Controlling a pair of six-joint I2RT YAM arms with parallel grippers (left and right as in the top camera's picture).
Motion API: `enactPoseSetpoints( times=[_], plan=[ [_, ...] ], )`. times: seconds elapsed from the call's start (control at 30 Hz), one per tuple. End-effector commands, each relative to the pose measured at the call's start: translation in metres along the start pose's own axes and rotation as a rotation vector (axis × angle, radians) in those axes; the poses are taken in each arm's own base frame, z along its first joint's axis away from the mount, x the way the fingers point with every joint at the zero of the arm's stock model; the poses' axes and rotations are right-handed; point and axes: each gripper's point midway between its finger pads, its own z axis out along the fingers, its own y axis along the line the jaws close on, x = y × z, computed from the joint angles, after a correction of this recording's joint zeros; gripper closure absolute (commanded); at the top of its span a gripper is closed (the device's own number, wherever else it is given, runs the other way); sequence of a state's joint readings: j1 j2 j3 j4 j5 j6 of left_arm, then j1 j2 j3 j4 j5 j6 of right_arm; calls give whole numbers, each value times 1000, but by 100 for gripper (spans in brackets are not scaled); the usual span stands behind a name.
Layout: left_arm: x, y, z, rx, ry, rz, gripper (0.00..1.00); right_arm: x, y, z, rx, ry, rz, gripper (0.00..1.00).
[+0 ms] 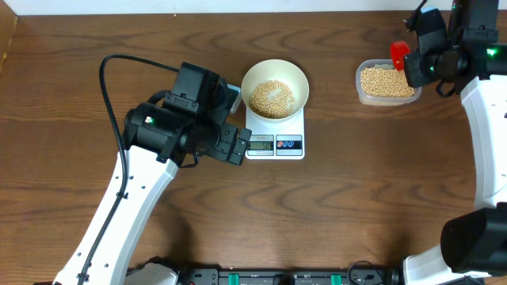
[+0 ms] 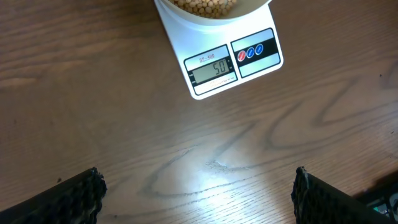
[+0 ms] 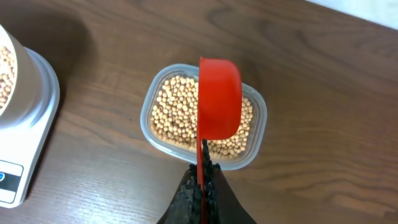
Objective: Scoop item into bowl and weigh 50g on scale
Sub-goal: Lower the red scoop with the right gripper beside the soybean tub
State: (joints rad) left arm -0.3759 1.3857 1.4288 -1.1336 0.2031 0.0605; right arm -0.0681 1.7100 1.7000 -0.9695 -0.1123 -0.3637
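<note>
**A:** Where are the beans [image 1: 272, 98]?

**B:** A heap of them lies in the white bowl [image 1: 295, 73], which sits on the scale [image 1: 275, 128] near the middle of the table [image 1: 95, 32]. More fill the clear tub [image 3: 258, 106] well off to the right.

**A:** And the display [image 2: 213, 69]?

**B:** It seems to read 50, though the digits are small.

**A:** The left gripper [image 2: 198, 196]?

**B:** Spread wide over bare wood just left of the scale, holding nothing.

**A:** The right gripper [image 3: 203, 180]?

**B:** Pressed together, pinching the handle of a red scoop [image 3: 219, 96] that hangs turned on edge above the tub.
</note>
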Motion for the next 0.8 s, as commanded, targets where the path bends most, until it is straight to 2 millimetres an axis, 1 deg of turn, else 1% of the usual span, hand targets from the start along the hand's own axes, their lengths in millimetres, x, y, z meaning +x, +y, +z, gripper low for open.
enactPoseSetpoints(
  times=[0.0, 0.1, 0.23, 0.37, 0.43, 0.5, 0.57, 0.67, 0.77],
  plan=[
    [3, 2, 0, -10, 5, 14, 2, 0, 0, -6, 5, -1, -16, 99],
    [3, 2, 0, -10, 5, 14, 2, 0, 2, -6, -4, -1, -7, 99],
    [3, 2, 0, -10, 5, 14, 2, 2, 6, -6, -34, 2, 60, 99],
    [3, 2, 0, -10, 5, 14, 2, 6, 18, -10, -194, -15, 140, 99],
    [3, 2, 0, -10, 5, 14, 2, 7, 20, -15, -280, -38, 202, 99],
    [3, 2, 0, -10, 5, 14, 2, 10, 16, -21, -332, -50, 252, 99],
    [3, 2, 0, -10, 5, 14, 2, 18, 0, -23, -320, -41, 333, 99],
    [3, 2, 0, -10, 5, 14, 2, 24, -14, -19, -296, -27, 427, 99],
    [3, 2, 0, -10, 5, 14, 2, 37, -28, -10, -230, 33, 560, 99]
  ],
)
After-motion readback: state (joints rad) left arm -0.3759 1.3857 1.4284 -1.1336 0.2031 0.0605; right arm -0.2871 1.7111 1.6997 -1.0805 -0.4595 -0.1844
